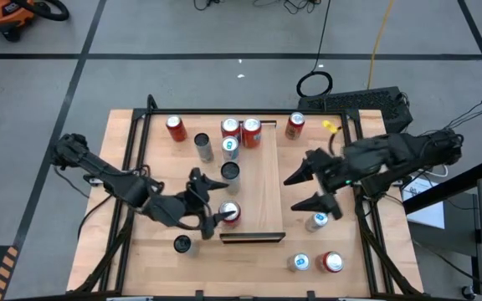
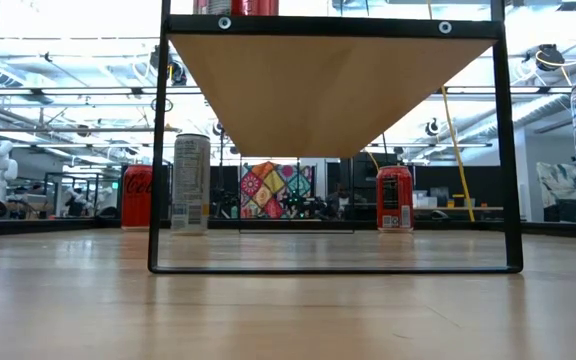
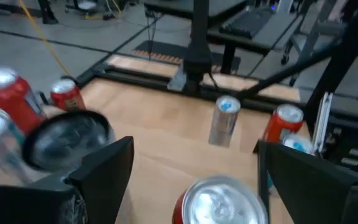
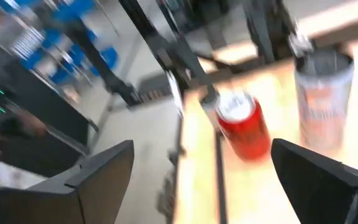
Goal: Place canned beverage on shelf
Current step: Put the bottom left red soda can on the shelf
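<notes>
The shelf (image 1: 262,188) is a long pale board on a black frame in the middle of the table, with several cans standing on it. Nearest its dark end strip stands a red can (image 1: 230,215), silver top up (image 3: 219,202). My left gripper (image 1: 218,206) is open just left of this can, a finger on either side of it and a gap to each in the left wrist view. My right gripper (image 1: 294,191) hangs open above the table right of the shelf, with nothing between its fingers.
Other cans on the shelf: two red (image 1: 241,130), one silver (image 1: 230,149), one dark (image 1: 230,172). Loose cans on the table: red (image 1: 175,127), silver (image 1: 203,147), red (image 1: 294,125), dark (image 1: 182,244), silver (image 1: 319,221), and a pair at the near right (image 1: 316,262).
</notes>
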